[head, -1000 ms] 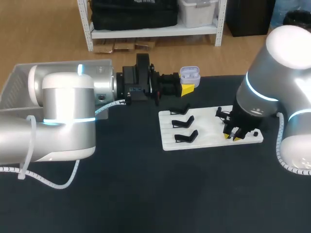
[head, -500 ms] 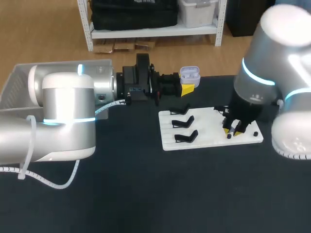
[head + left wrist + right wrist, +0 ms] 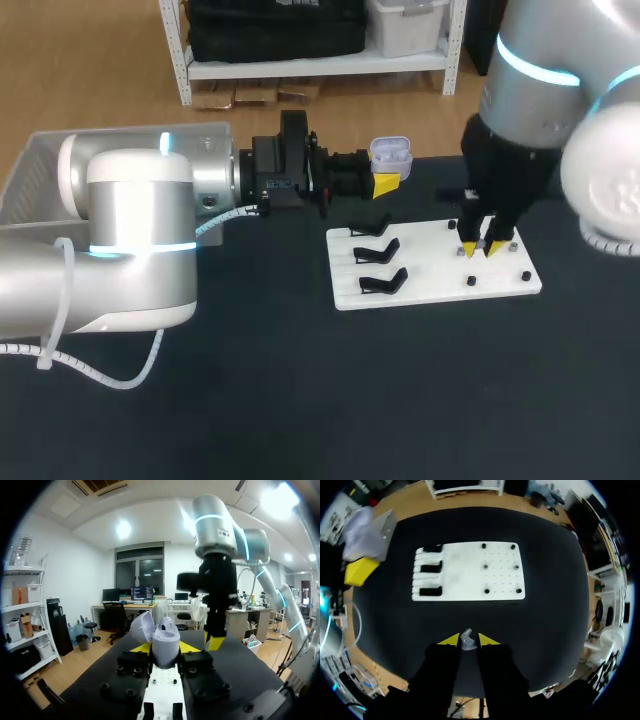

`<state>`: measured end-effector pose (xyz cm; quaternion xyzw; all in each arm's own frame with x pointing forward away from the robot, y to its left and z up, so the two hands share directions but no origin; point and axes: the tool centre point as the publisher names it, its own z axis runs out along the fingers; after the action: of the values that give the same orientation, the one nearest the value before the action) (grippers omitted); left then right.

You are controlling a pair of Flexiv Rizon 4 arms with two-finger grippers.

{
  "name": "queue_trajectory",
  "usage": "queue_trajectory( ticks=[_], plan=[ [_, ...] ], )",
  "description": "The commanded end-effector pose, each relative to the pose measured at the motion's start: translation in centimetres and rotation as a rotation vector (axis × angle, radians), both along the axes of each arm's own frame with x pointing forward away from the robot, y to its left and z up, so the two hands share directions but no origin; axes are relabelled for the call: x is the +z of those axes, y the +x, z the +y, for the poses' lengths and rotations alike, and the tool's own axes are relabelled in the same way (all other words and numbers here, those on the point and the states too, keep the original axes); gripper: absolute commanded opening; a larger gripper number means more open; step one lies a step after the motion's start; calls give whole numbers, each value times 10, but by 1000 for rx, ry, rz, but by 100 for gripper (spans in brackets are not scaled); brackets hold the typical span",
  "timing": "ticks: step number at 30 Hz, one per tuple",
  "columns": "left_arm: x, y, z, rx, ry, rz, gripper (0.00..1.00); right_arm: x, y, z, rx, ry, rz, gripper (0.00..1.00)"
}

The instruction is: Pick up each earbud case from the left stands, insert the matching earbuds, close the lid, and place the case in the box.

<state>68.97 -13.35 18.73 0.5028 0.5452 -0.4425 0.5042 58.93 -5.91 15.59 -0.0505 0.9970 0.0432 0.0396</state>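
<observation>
Nearly together, our right fingers (image 3: pixel 449 640) pinch a small pale earbud (image 3: pixel 466 640) from both sides, and its end pokes out between the yellow tips. They point straight down and hang above the right half of a white board (image 3: pixel 430 290), clear of its surface. That half of the board carries several small dark pegs (image 3: pixel 485 566) set in two columns. The left half carries three black stands (image 3: pixel 381 254) in a row, one behind the other. The board lies flat on the dark counter (image 3: pixel 300 400), toward its right side.

Our left fingers (image 3: pixel 141 648) are clamped on the earbud case (image 3: pixel 165 641), with one yellow tip on each flank of its body. The case is pale lavender and is held upright off the counter, its lid (image 3: pixel 141 625) swung open and tipped back. In the head view it sits just beyond the board's far left corner, near the counter's far edge. The left arm reaches it lying level across the counter from the left.

In the left wrist view the right arm's yellow tips show just behind and beside the case; the two pairs of fingers are near each other but apart. A grey box (image 3: pixel 30 165) sits at the counter's far left, partly hidden behind the left arm.
</observation>
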Motion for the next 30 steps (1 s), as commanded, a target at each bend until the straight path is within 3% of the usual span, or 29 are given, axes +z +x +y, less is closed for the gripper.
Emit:
queue_trajectory(
  ticks=[1, 9, 17, 25, 30],
  plan=[
    [-2, -1, 0, 8, -9, -7, 0, 44, -7, 9, 68, -5, -5, 0],
    [-2, -1, 0, 8, -9, -7, 0, 76, -9, 44, 286, 3, 9, 0],
    [-2, -1, 0, 8, -9, -7, 0, 101, 13, 79, 426, 0, -42, 0],
    [-2, -1, 0, 8, -9, -7, 0, 117, 44, 98, 480, 32, -67, 0],
    [-2, -1, 0, 8, -9, -7, 0, 118, 58, 105, 516, -1, -97, 0]
  ],
)
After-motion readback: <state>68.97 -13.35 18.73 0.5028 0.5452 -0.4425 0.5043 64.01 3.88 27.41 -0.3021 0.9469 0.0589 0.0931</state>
